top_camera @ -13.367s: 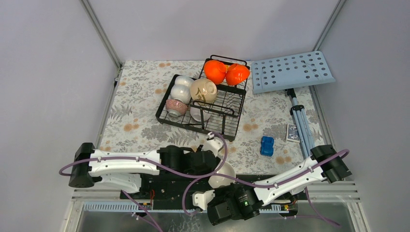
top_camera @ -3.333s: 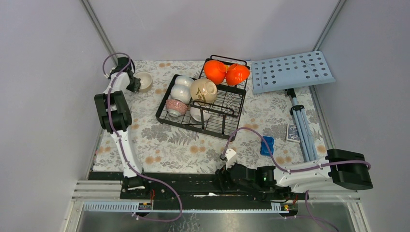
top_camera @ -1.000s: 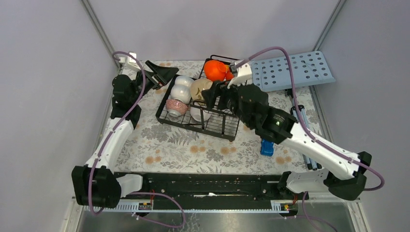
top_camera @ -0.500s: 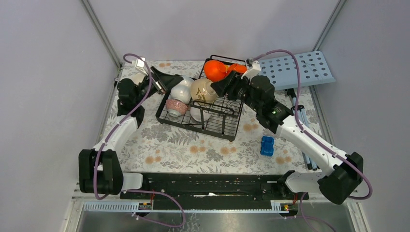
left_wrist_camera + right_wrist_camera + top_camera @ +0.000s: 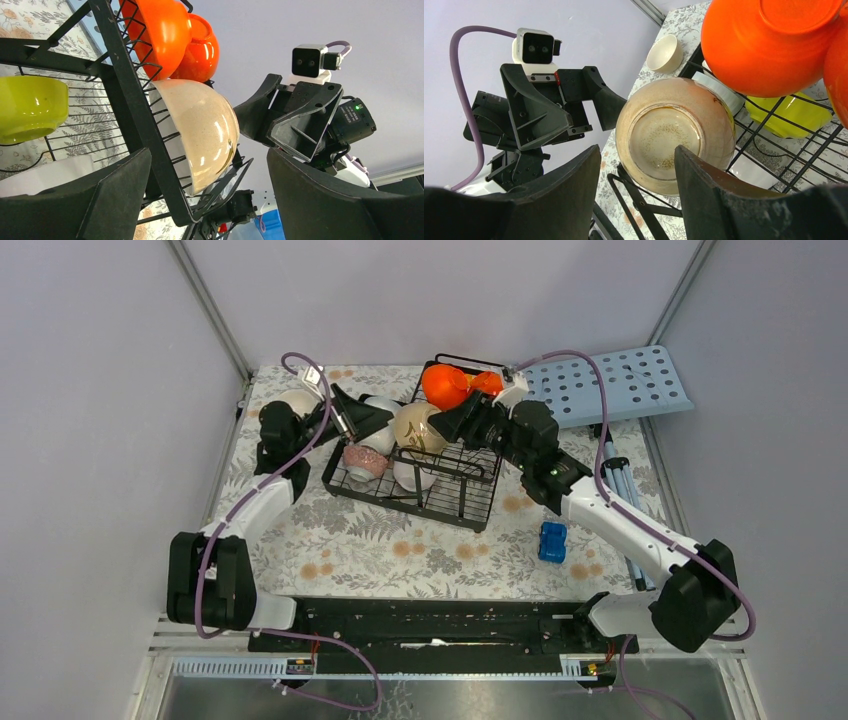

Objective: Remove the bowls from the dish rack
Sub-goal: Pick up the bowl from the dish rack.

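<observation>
The black wire dish rack [image 5: 470,490] holds two orange bowls [image 5: 445,387], a cream speckled bowl [image 5: 420,427] lying upside down, white bowls [image 5: 412,476] and a pink-speckled one [image 5: 364,461]. My left gripper [image 5: 366,421] stands open over the rack's left side, its jaws [image 5: 210,195] facing the cream bowl [image 5: 200,130]. My right gripper [image 5: 452,424] is open at that bowl's right, fingers either side of its foot [image 5: 664,132] without touching. A yellow-green bowl [image 5: 789,115] sits under the orange ones [image 5: 769,40]. One cream bowl [image 5: 299,400] rests on the table left of the rack.
A light-blue perforated board [image 5: 605,387] on a tripod [image 5: 620,490] stands at the back right. A blue block [image 5: 552,541] and a small card box [image 5: 604,513] lie on the floral cloth right of the rack. The two grippers face each other across the cream bowl.
My left gripper has moved right, from the rack's left edge to above its white bowls. My right gripper has settled lower beside the cream bowl, and its jaws have narrowed a little.
</observation>
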Tool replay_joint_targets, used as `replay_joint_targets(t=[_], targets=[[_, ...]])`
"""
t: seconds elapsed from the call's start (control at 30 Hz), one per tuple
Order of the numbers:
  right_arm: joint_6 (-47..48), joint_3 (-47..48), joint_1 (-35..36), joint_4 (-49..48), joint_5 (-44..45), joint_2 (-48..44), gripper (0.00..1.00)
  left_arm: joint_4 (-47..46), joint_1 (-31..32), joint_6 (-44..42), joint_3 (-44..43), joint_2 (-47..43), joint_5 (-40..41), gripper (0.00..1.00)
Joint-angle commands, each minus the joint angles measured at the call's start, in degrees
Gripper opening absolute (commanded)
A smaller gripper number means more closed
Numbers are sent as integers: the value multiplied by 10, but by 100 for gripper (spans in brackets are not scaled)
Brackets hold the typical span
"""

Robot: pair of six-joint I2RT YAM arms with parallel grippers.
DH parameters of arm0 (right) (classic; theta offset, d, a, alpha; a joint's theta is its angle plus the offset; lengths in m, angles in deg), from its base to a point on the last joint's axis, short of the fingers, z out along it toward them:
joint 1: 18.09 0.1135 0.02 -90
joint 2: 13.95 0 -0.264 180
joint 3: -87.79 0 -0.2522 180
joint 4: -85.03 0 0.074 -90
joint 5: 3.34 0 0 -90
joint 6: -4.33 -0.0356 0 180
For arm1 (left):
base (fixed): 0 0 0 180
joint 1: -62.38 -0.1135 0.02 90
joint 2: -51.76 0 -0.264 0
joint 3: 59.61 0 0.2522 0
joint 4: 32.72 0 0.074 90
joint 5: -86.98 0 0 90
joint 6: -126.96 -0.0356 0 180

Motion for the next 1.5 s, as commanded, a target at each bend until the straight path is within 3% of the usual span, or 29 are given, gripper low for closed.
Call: replay_joint_targets(t=[0.0, 0.53, 0.87, 1.47], targets=[[-15, -11, -11, -53, -19, 3, 63, -13, 8, -14, -22, 7, -12, 88], [-31, -34, -27, -73, -42, 11, 58, -72, 28, 22, -13, 27, -20, 73], [-34, -45, -29, -69, -39, 9, 57, -96, 35, 38, -10, 32, -24, 69], [-36, -51, -29, -71, -45, 20, 56, -157, 63, 78, -10, 50, -36, 50]])
